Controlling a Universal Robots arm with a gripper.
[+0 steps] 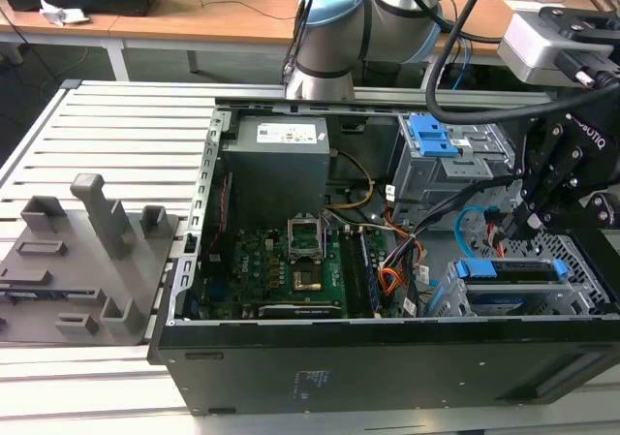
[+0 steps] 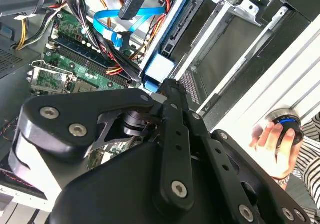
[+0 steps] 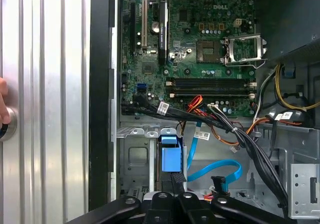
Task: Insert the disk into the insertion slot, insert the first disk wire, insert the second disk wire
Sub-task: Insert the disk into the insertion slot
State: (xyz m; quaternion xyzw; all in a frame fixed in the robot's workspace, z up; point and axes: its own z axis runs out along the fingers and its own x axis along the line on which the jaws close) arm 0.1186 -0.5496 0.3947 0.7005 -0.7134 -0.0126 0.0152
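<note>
The disk sits inside the insertion slot point(image 1: 547, 297), a low grey perforated cage in the open computer case; its blue carrier point(image 1: 513, 268) shows at the mouth. My gripper point(image 1: 528, 225) hangs just above that blue end, fingers shut together with the tips at the carrier's tab point(image 3: 170, 156). In the second wrist view my fingertips point(image 2: 168, 87) meet right beside the blue carrier point(image 2: 161, 67). The second disk wire point(image 2: 120, 18), a light blue cable, loops loose beside the slot and also appears as the blue loop point(image 3: 215, 171). The first disk wire's black plug point(image 2: 132, 4) dangles free over it.
A taller grey cage with a blue latch point(image 1: 431, 137) stands behind the slot. The motherboard point(image 3: 200, 49) and black cable bundles point(image 3: 250, 144) fill the case's middle. A person's hand point(image 2: 274, 141) rests on a round knob outside the case. A grey fixture block point(image 1: 82, 256) lies at the exterior view's left.
</note>
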